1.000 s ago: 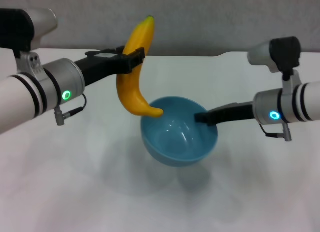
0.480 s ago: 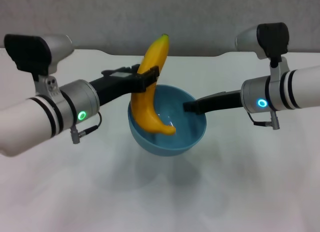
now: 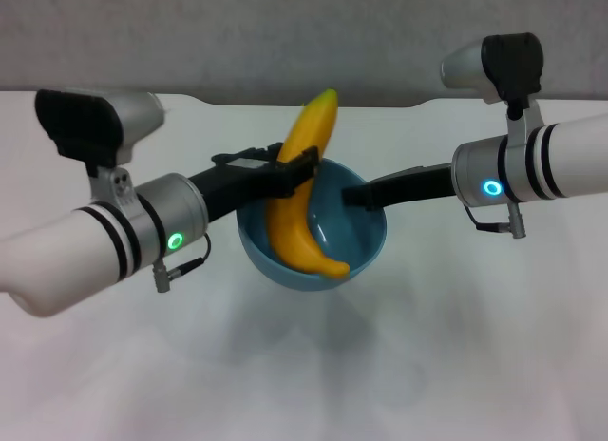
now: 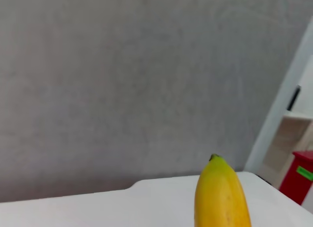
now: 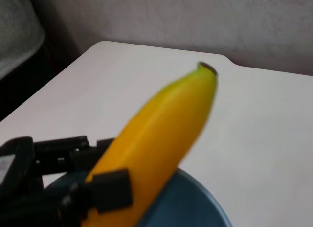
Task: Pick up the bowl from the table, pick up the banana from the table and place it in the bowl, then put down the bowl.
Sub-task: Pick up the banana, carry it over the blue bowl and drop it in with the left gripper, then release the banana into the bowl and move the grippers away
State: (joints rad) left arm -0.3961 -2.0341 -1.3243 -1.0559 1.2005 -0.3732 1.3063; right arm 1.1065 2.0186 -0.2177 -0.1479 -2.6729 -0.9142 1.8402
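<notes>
— Since the earlier frame?
— Both my grippers moved nearer; banana (image 3: 296,201) now dips into bowl (image 3: 353,234).
— Grip state?
— Left gripper (image 3: 296,169) clamps banana mid-length. Right gripper (image 3: 350,198) pinches the bowl's rim, held above table (image 3: 446,346).

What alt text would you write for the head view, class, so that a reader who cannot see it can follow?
The left gripper holds a yellow banana upright, its lower end inside a light-blue bowl. The right gripper holds the bowl by its rim, above the white table.
</notes>
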